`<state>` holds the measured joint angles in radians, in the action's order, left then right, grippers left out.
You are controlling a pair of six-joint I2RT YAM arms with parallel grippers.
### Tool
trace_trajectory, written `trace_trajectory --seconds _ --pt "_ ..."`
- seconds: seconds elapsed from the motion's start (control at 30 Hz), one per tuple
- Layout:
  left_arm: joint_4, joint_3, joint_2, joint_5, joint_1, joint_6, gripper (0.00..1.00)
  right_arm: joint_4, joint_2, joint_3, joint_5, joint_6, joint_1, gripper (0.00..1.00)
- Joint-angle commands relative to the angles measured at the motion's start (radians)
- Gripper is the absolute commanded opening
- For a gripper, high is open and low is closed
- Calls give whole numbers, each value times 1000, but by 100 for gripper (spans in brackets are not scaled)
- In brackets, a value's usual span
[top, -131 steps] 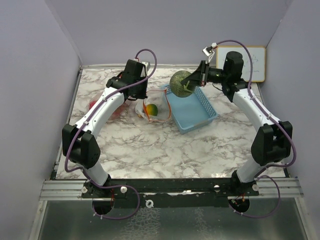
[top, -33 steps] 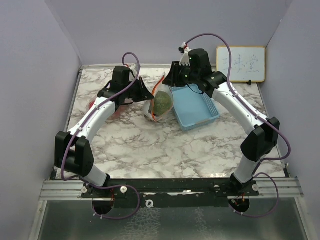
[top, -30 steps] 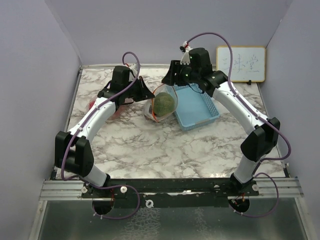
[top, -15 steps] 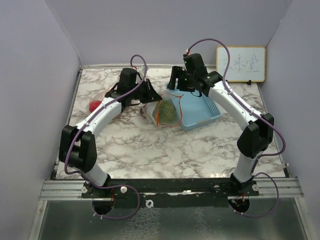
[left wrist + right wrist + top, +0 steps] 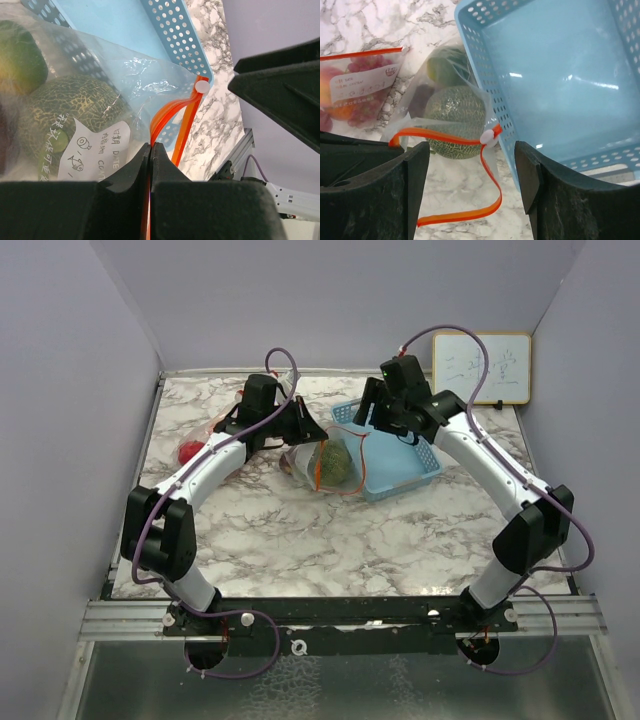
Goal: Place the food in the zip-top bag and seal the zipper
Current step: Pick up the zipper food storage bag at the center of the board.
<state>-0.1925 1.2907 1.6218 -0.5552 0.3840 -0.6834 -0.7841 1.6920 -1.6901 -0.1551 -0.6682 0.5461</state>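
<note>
The clear zip-top bag (image 5: 322, 468) lies beside the basket, its mouth open. A grey-green melon (image 5: 335, 465) (image 5: 452, 107) (image 5: 75, 105) sits inside, with a green-yellow fruit (image 5: 445, 67) and a dark purple one (image 5: 422, 97) behind it. My left gripper (image 5: 308, 430) (image 5: 151, 145) is shut on the bag's orange zipper strip (image 5: 167, 117). The white slider (image 5: 487, 137) (image 5: 201, 87) sits at the end by the basket. My right gripper (image 5: 372, 420) (image 5: 471, 150) hangs open above the bag's mouth and holds nothing.
A blue mesh basket (image 5: 400, 455) (image 5: 560, 75) stands right of the bag, touching it. A second sealed bag of red pieces (image 5: 360, 90) lies at the far left, near a red fruit (image 5: 188, 451). A whiteboard (image 5: 482, 368) leans at the back right.
My right gripper has opened and moved down. The bag has settled onto the table; the left gripper keeps its hold.
</note>
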Motion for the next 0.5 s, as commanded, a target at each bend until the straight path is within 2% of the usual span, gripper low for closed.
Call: trace_trajectory --seconds 0.0,0.2,0.47 --pt "21 28 12 -39 6 -1 0 17 -50 119 31 -172 0 67" --pt "6 38 20 -46 9 8 0 71 -16 146 119 -278 -1 64" --pt "8 37 14 -46 11 12 0 163 -42 172 77 -375 0 60"
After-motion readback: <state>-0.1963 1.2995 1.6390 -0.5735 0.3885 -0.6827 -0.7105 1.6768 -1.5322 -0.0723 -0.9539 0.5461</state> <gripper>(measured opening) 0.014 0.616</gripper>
